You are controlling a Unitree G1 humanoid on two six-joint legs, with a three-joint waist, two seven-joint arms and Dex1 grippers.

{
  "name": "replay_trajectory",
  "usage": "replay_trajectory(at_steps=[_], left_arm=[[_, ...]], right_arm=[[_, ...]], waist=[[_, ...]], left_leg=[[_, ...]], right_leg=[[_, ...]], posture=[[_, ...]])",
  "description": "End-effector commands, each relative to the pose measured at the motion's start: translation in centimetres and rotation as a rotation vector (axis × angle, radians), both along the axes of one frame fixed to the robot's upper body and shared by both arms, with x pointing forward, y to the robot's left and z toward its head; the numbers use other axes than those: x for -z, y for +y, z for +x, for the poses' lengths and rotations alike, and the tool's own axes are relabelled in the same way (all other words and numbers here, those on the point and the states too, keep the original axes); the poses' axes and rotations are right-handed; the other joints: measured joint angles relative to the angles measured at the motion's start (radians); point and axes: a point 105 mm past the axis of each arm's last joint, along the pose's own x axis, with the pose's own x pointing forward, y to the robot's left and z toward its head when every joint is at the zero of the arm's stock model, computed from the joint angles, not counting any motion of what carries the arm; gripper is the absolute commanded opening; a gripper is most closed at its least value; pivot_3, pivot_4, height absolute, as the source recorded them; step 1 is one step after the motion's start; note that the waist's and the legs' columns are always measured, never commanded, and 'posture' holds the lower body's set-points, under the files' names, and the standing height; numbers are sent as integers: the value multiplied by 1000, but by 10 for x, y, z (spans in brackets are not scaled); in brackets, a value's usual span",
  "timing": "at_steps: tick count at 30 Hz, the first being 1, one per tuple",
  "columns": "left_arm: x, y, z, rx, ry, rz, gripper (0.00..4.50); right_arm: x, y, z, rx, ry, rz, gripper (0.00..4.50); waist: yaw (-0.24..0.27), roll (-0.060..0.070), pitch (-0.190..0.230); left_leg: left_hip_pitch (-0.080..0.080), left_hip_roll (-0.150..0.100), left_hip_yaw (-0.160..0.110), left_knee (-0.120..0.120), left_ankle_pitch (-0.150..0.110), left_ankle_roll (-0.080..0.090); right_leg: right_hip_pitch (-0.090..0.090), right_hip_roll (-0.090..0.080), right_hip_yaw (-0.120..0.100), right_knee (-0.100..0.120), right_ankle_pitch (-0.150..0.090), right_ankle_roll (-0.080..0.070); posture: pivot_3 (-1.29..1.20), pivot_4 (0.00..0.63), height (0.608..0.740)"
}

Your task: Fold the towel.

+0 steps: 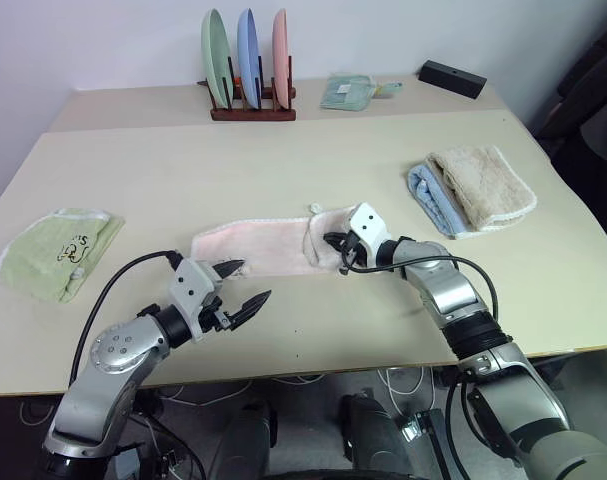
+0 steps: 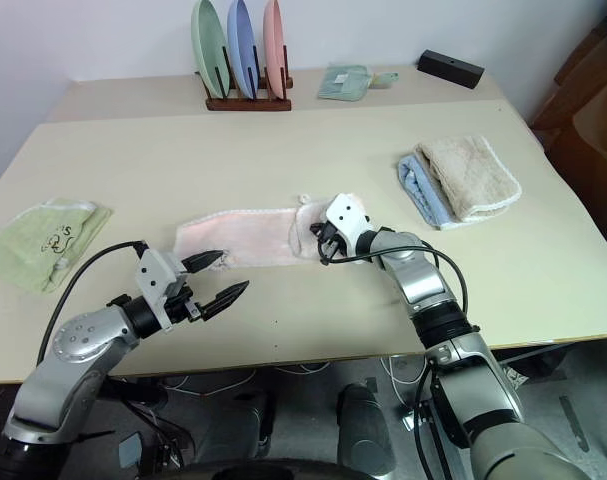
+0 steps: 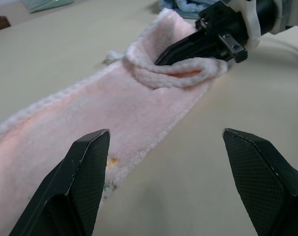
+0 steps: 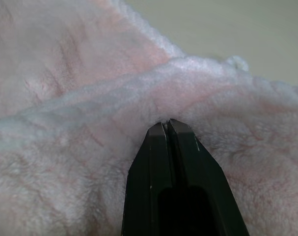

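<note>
Right gripper [image 1: 335, 244] pinches the towel [image 1: 258, 246]; left gripper [image 1: 245, 285] spread beside it; green cloth [image 1: 58, 250], beige towel [image 1: 483, 185] flank, well apart

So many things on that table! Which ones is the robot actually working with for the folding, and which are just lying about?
In the job:
pink towel
right fingers, pinching its end
left fingers, open

Lying about:
green cloth
beige towel on blue cloth
plate rack
black box
</note>
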Motion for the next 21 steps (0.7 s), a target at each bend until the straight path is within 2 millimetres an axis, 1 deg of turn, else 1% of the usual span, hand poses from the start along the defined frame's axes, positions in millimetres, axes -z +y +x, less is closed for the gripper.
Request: replay_trajectory(at_steps=[1, 3, 4, 5, 6, 7, 8, 12, 13, 15, 16, 17, 21], left_arm=[[-10, 4, -9, -55, -7, -54, 3747], [-9, 7, -14, -83, 19, -79, 3747], [-7, 10, -16, -107, 41, -101, 3747], [-4, 15, -17, -152, 81, -145, 3747], [-1, 21, -19, -199, 113, -184, 3998], [1, 26, -20, -261, 154, -269, 4301], [2, 29, -21, -299, 180, -326, 4497], [4, 37, -18, -441, 285, -576, 4500], [8, 40, -16, -480, 315, -608, 4500], [24, 55, -5, -651, 394, -705, 4500], [29, 58, -1, -698, 424, -767, 4500], [31, 59, 2, -722, 445, -810, 4500], [33, 49, 17, -709, 519, -876, 4500]], right_arm=[[-39, -1, 5, -2, -102, 70, 57], [-63, -2, 4, -16, -151, 110, 57], [-75, -2, 1, -42, -171, 121, 582], [-89, -1, -5, -79, -209, 117, 894], [-101, 0, -10, -115, -245, 105, 1430], [-111, 2, -20, -173, -270, 83, 1885], [-116, 4, -27, -210, -282, 66, 2374], [-123, 13, -49, -317, -272, 51, 4462], [-122, 15, -54, -338, -268, 44, 4462], [-113, 21, -63, -390, -258, 2, 4462], [-108, 23, -66, -407, -244, -5, 4462], [-105, 24, -68, -417, -234, -8, 4462], [-88, 30, -78, -463, -213, -53, 4462]], waist=[[0, 0, 0], [1, 0, 0], [1, 1, 1], [1, 1, 1], [1, 1, 1], [2, 1, 1], [2, 1, 1], [6, 0, 0], [7, -1, 0], [9, -1, 0], [10, -1, 0], [10, -1, 0], [11, -1, 0]], left_leg=[[0, 0, 0, 0, 0, 0], [0, 0, 0, 0, 0, 0], [0, 0, 0, 0, 0, 0], [-1, 0, 0, 0, 0, 0], [-1, 0, 0, 0, 0, 0], [-1, 0, 0, 0, 0, 0], [-1, 0, -1, 0, 0, 0], [-1, 0, -3, 1, 0, 0], [-1, 0, -3, 1, 0, 0], [-1, 0, -4, 2, 0, 0], [-1, -1, -4, 3, 0, 0], [-1, -1, -4, 3, 0, 0], [-1, -1, -4, 4, 0, 0]], right_leg=[[0, 0, 0, 0, 0, 0], [0, 0, 0, 0, 0, 0], [0, 0, 0, 0, 0, 0], [0, 0, 0, 0, 0, 0], [-1, 0, 0, 0, 0, 0], [0, 0, 0, 0, 0, 0], [0, 0, 0, 0, 0, 0], [0, -1, -2, 0, 0, 0], [1, -1, -2, 0, 0, 0], [2, -1, -3, 0, 0, 0], [2, -1, -3, 0, 0, 0], [2, -1, -3, 0, 0, 0], [3, -1, -4, 0, 0, 0]], posture=[[0, 150, 740], [0, 150, 740], [0, 150, 740], [0, 150, 740], [0, 150, 740], [0, 150, 740], [0, 150, 740], [0, 150, 740], [0, 150, 740], [0, 150, 740], [0, 150, 740], [0, 150, 740], [0, 150, 740]])
